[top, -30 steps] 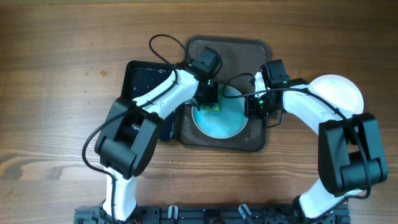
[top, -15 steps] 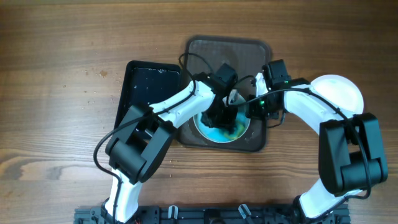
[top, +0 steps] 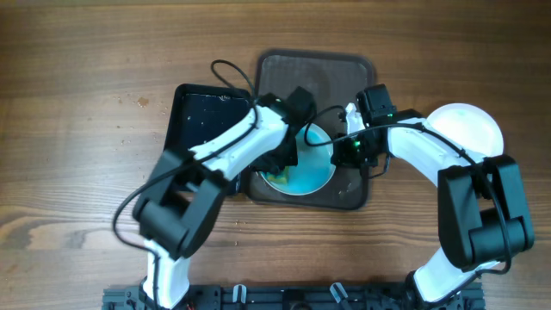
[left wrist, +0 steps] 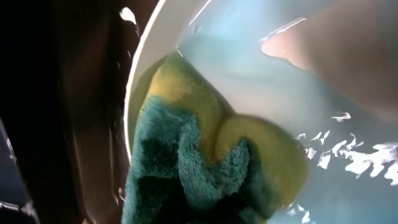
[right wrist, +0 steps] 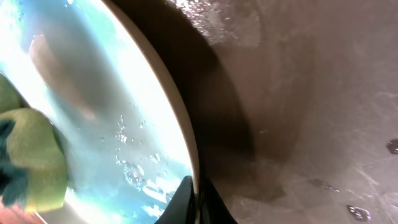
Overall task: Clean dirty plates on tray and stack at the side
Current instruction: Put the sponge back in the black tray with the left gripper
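Centre frame, the left fingers (top: 286,157) clench a green sponge (left wrist: 205,168) against the wet plate (top: 317,169) in the brown tray (top: 318,69); the right fingers (right wrist: 181,204) pinch the plate's right rim.

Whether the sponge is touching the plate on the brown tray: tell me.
Touching. The left wrist view shows the sponge pressed against the wet inner face of the plate near its rim, with no gap between them.
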